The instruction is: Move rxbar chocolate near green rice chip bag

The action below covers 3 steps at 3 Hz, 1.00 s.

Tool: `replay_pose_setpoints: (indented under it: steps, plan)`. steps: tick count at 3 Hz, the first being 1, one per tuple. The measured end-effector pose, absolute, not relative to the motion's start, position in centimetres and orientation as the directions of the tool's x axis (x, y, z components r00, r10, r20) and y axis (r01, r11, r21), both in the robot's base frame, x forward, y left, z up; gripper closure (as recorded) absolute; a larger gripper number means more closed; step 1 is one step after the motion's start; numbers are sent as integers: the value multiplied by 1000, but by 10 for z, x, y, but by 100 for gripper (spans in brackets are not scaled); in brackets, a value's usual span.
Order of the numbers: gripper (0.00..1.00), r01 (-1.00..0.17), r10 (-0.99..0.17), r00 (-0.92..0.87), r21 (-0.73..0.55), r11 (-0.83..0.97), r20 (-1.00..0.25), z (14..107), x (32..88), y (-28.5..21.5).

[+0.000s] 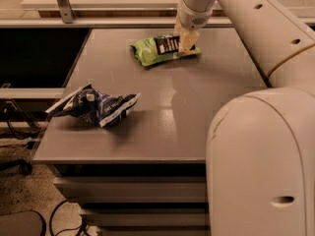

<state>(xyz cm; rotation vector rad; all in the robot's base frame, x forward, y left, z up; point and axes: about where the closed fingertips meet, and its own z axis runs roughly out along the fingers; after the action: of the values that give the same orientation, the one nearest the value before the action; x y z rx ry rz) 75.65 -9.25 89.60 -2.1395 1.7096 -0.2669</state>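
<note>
The green rice chip bag (pixel 146 53) lies at the far middle of the grey table (pixel 197 112). My gripper (pixel 185 42) reaches down from the upper right and hangs over the bag's right end. It is opening at the rxbar chocolate (pixel 167 44), a small black bar with white lettering. The bar sticks out to the left of the fingers, tilted on edge just above the green bag. I cannot tell whether the bar touches the bag.
A crumpled dark blue and white bag (pixel 98 107) lies at the table's front left. My white arm (pixel 261 146) fills the right side of the view. A dark gap borders the table's left edge, and a shelf runs behind the table.
</note>
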Motion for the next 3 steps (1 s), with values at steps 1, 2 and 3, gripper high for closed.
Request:
replay_pose_setpoints:
  steps: [1,2,3]
  plan:
    - [59,-896,-970,221,-414,-162,-101,895,765,-94]
    - [36,-897,-971,215,-415,-154,-105,896,770,-95]
    - [12,-897,-971,214,-415,-152,-107,898,773,-95]
